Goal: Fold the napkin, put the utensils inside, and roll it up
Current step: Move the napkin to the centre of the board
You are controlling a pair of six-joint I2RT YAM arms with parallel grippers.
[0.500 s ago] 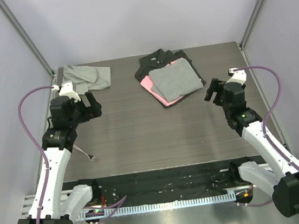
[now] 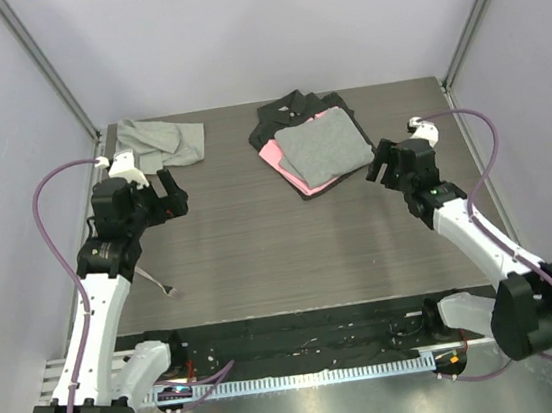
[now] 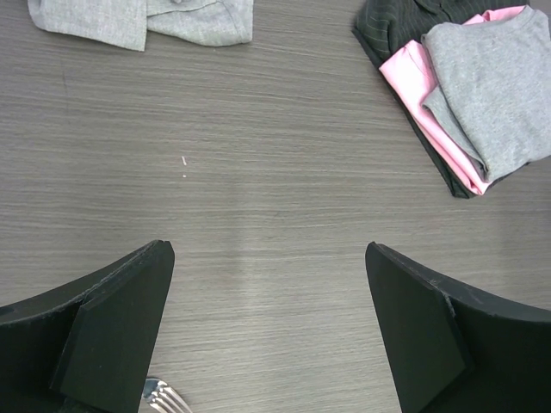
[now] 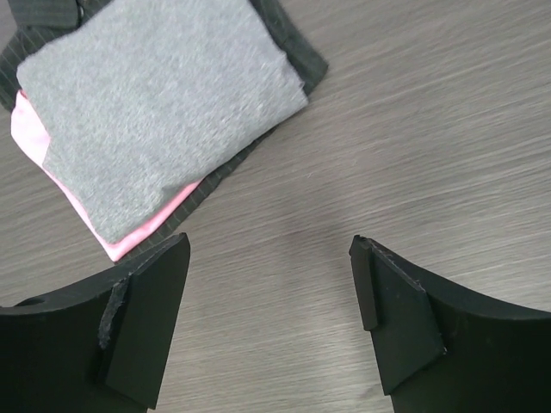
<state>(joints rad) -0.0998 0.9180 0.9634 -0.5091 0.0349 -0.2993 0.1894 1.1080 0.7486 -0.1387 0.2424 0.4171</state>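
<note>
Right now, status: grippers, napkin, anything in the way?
Left gripper, right gripper open, empty. Napkin rumpled far-left, untouched; fork lying near-left. Cloth stack by right gripper, apart from napkin.

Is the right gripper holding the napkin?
No, the right gripper stands open with only tabletop between its jaws; the napkin lies far left.

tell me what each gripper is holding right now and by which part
Nothing is held. The left gripper is open over the table, and the right gripper is open near the stacked cloths.
</note>
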